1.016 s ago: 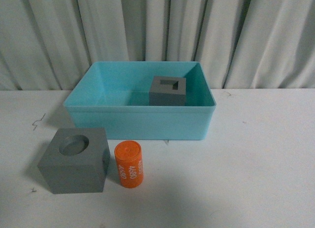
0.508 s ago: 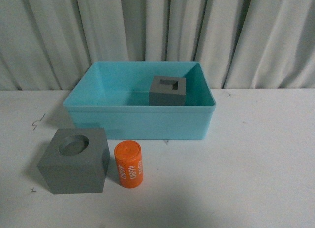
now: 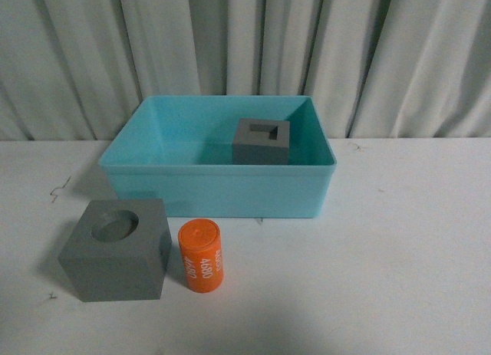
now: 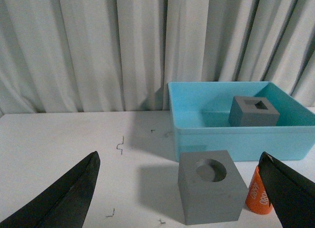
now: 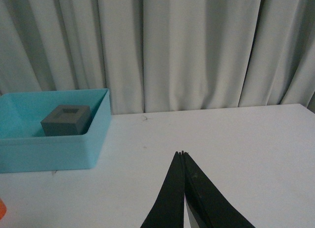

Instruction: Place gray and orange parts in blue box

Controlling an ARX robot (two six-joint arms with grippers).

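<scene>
Rectangular-hole gray cube [image 3: 262, 140] in the blue box [image 3: 219, 192]; two parts out on the white table [image 3: 399, 240].
My left gripper [image 4: 179, 156] is spread wide and holds nothing; the round-hole gray cube [image 3: 116, 249] sits ahead of it, framed between its fingers, with the orange cylinder [image 3: 201, 257] upright just beside the cube, both close in front of the box's near wall. My right gripper [image 5: 182, 154] has its fingers pressed together, empty, high over bare table, well apart from the box.

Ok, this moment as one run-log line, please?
gray rectangular-hole cube: in light blue plastic box | gray round-hole cube, orange cylinder: on white table | left tool: open | right tool: shut
</scene>
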